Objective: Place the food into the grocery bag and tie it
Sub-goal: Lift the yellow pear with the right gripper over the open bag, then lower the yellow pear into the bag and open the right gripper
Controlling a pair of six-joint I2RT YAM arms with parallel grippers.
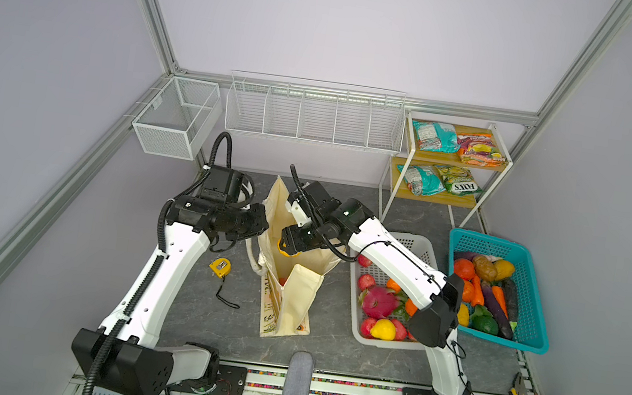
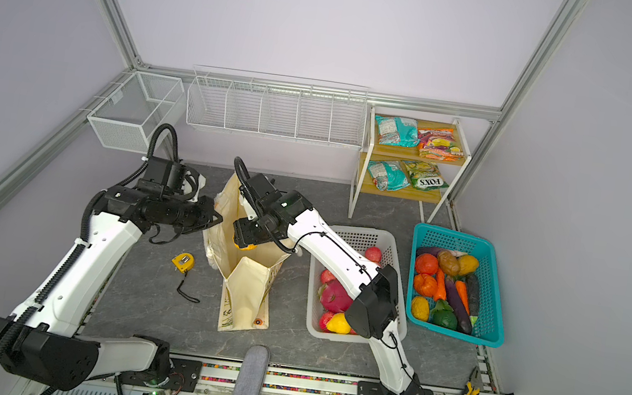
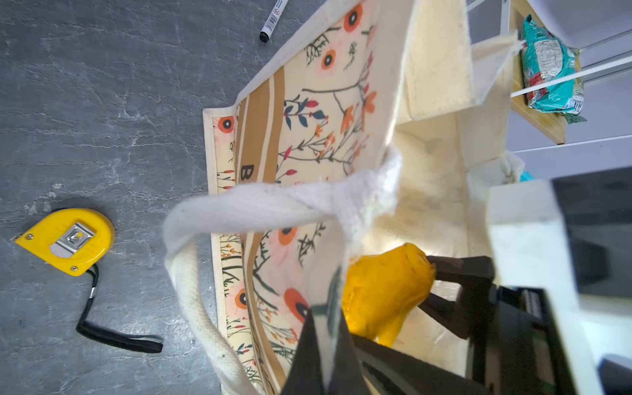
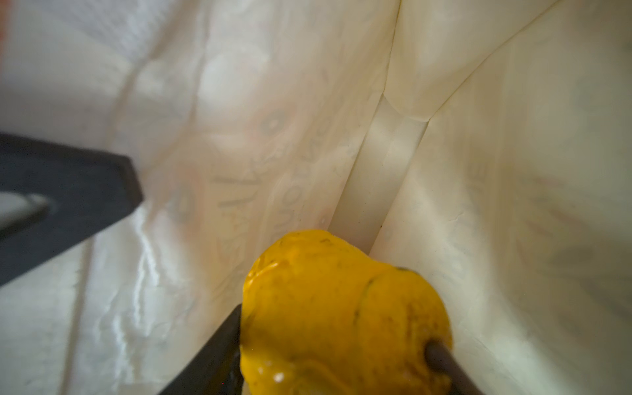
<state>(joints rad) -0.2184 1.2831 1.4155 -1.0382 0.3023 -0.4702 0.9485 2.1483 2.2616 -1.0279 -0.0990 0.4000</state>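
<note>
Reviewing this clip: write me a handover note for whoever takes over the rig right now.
Left hand: shut on the rim of the cream floral canvas grocery bag, holding its mouth open.
Right hand: shut on a yellow lumpy fruit inside the bag's mouth, not yet released.
Other food: mixed fruit in the white perforated plastic basket, mixed vegetables in the teal plastic basket, snack packets on the wooden shelf.
Done: at least one red-orange item in the bag, the yellow fruit brought to it.
Left: drop it, load the rest, tie the white rope handles.
</note>
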